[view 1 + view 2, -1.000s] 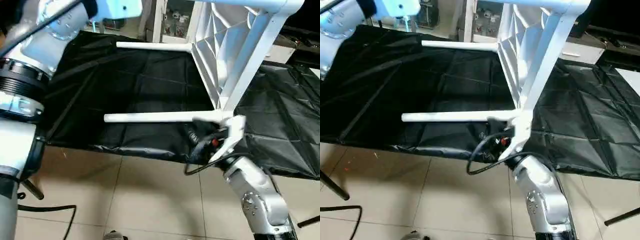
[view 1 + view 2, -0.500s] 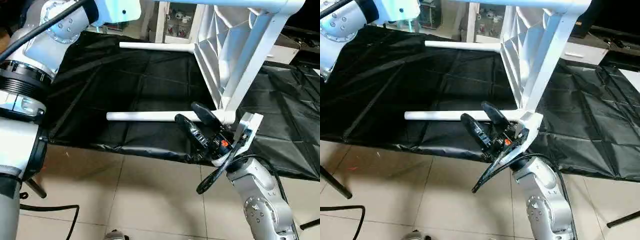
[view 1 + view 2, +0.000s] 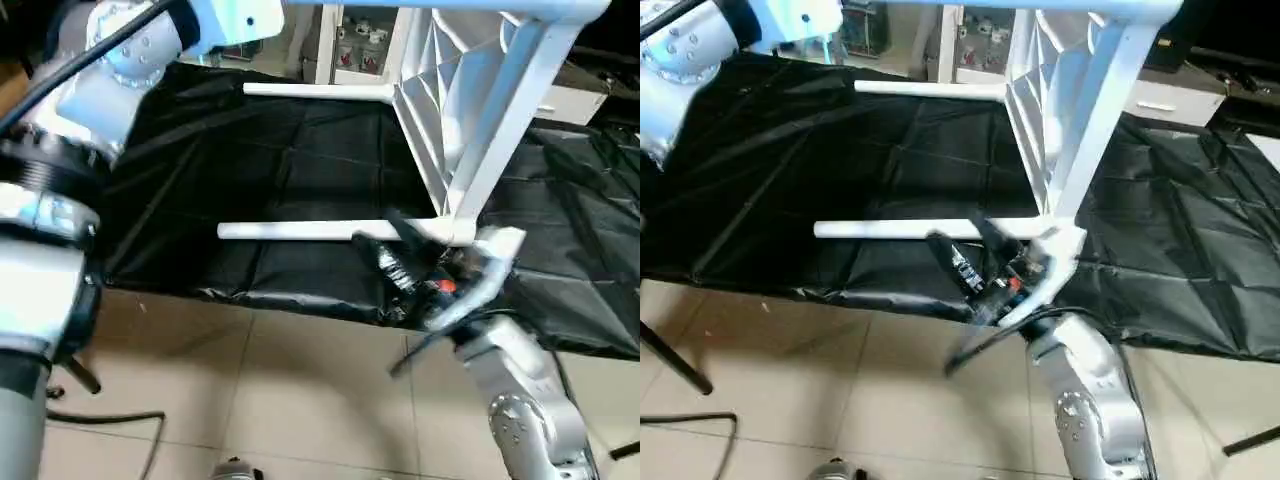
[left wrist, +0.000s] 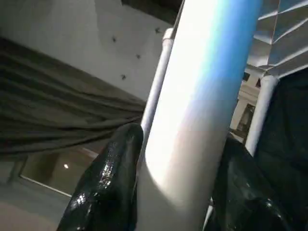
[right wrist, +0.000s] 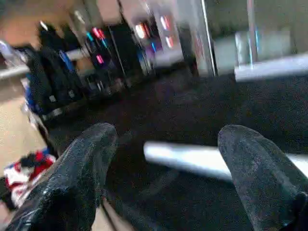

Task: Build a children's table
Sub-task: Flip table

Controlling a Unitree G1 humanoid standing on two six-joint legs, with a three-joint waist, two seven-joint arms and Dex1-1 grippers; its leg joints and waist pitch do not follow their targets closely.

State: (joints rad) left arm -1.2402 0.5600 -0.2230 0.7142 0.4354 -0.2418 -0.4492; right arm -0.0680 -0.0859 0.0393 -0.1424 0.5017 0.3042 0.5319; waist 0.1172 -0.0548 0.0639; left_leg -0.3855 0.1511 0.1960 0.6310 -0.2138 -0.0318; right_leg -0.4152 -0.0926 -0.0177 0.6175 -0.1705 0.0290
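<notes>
Since a second ago my right gripper point(image 3: 970, 252) has stayed at about the same spot by the near leg point(image 3: 300, 231), and its two black fingers point(image 5: 77, 178) now stand wide apart with nothing between them, just beside that leg where it meets the tabletop's point(image 3: 440, 110) lower corner; I cannot tell whether either finger touches the tube. Over the same second the head camera has shifted a little, so I don't count the slight slide of the whole scene as a move of the parts. My left gripper point(image 4: 178, 192) is clamped on a white leg point(image 4: 202, 96), one black finger point(image 4: 108, 183) pressed to each side of the tube, which runs straight out between them. At the top of the head views that leg point(image 3: 480, 8) runs level along the upper edge of the tabletop. The children's table stands on its side on the black sheet point(image 3: 250, 170), its ribbed underside turned toward my left, with two legs sticking out level from it: the far leg point(image 3: 315, 91) near the back of the sheet and the near one close to the front edge. The tabletop's near edge runs slanting down to its lower corner. Behind the sheet stands a white cabinet point(image 3: 355, 40) with glass doors, and beige floor tiles point(image 3: 250, 390) lie in front of the sheet.
</notes>
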